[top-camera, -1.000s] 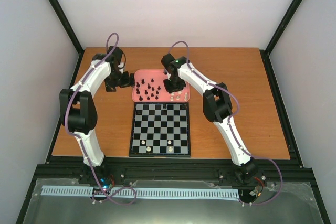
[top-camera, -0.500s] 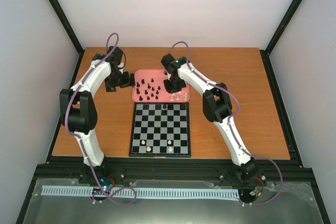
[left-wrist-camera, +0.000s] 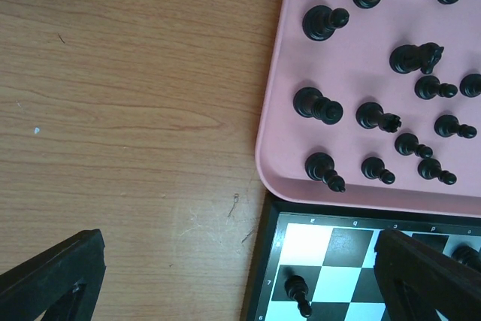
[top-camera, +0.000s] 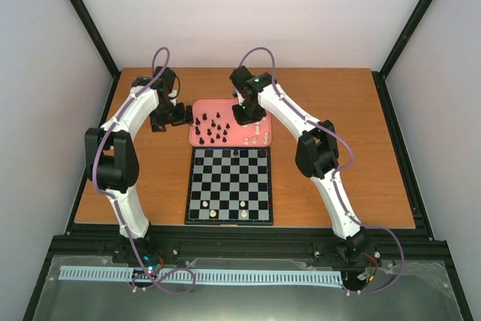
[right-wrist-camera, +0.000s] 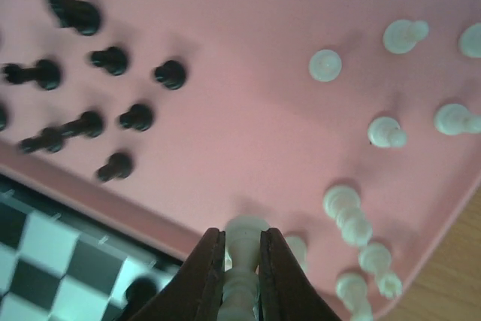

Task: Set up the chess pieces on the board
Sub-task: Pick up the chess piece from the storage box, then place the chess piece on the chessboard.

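Observation:
The board (top-camera: 230,184) lies at the table's middle with a few pieces on it: a black one (top-camera: 235,152) at the far edge and four white ones (top-camera: 213,213) toward the near edge. The pink tray (top-camera: 201,140) behind it holds several black pieces (top-camera: 214,127) and white pieces (top-camera: 256,138). My right gripper (top-camera: 246,114) hovers over the tray and is shut on a white chess piece (right-wrist-camera: 244,249), held between its fingers (right-wrist-camera: 203,276) above the tray's middle. My left gripper (top-camera: 176,114) is open and empty over the wood left of the tray (left-wrist-camera: 274,110). A black pawn (left-wrist-camera: 298,291) stands at the board's corner (left-wrist-camera: 312,242).
In the right wrist view, loose white pieces (right-wrist-camera: 387,131) stand to the right of the held piece and black pieces (right-wrist-camera: 113,59) to the left. The board's edge (right-wrist-camera: 45,261) shows at the lower left. Bare wooden table (top-camera: 338,125) surrounds the tray and board.
My right gripper has risen from among the white pieces in the tray and drawn slightly toward the far side, with a white piece in it. The left arm has not moved.

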Controlling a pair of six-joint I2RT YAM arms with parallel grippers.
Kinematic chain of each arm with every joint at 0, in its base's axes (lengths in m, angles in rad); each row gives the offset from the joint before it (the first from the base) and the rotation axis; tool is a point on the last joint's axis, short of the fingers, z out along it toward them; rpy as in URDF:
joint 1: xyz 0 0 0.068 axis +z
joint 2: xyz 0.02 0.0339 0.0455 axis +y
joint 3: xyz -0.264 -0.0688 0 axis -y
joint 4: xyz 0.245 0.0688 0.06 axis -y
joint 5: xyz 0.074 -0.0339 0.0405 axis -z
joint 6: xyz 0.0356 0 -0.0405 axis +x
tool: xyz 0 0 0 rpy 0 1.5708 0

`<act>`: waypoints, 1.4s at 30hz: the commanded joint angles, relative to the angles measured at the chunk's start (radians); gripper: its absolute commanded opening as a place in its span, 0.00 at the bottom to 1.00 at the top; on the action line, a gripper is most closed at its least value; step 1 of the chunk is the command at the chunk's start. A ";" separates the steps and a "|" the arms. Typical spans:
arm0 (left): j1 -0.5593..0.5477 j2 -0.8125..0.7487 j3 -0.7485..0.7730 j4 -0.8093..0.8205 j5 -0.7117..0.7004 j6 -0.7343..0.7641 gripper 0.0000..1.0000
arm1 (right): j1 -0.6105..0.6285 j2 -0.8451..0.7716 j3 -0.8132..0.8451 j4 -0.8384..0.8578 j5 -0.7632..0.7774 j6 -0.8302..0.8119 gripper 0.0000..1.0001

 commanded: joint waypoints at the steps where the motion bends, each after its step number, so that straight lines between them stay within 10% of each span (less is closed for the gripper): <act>1: -0.001 -0.038 -0.008 0.006 0.004 -0.017 1.00 | 0.059 -0.160 -0.035 -0.053 -0.006 -0.037 0.03; 15: -0.001 -0.071 -0.043 0.029 -0.025 -0.030 1.00 | 0.348 -0.594 -0.709 0.184 -0.063 0.017 0.03; 42: -0.001 -0.173 -0.134 0.067 -0.045 -0.029 1.00 | 0.584 -0.577 -0.915 0.330 -0.120 0.089 0.03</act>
